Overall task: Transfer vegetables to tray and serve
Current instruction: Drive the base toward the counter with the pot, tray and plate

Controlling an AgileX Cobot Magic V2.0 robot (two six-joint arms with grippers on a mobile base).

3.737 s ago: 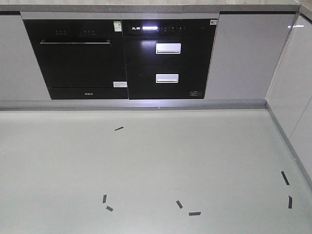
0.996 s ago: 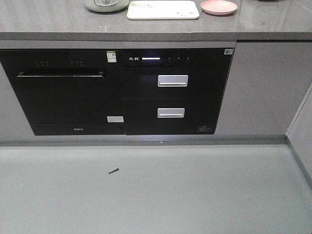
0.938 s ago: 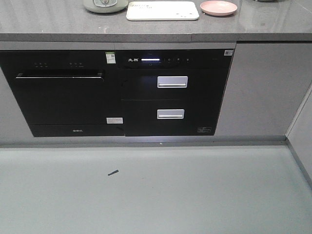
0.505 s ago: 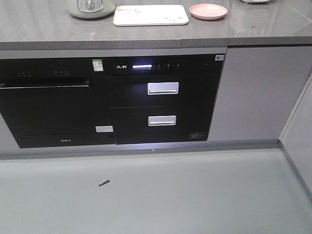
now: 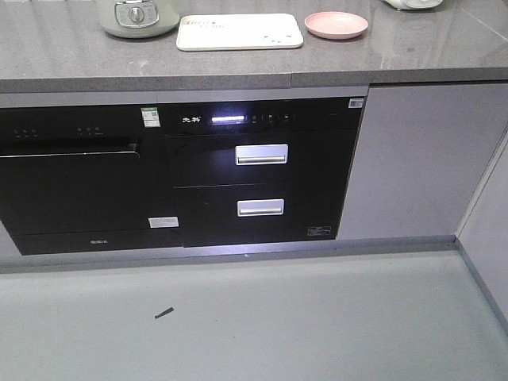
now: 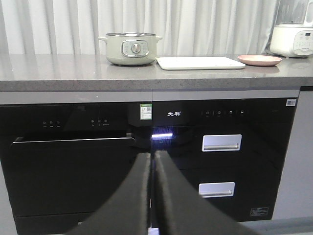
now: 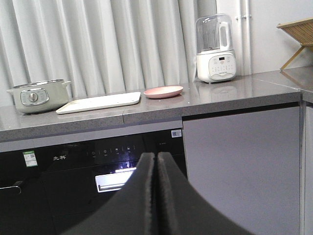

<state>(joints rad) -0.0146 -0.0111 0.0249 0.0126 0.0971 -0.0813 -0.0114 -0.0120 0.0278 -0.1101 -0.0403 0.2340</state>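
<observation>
Left gripper (image 6: 152, 156) and right gripper (image 7: 156, 155) sit pinched closed, empty; grey lettering on the tray (image 5: 246, 35) seems unreadable.

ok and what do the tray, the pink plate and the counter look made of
The tray looks like plastic or melamine: cream-white, matte, with a low moulded rim. The pink plate could be plastic or glazed ceramic; its smooth even colour leaves that open. The counter looks like polished stone or quartz: grey, speckled, faintly reflective.

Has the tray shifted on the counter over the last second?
No. The tray still lies just left of the pink plate; only the camera view shifted.
</observation>
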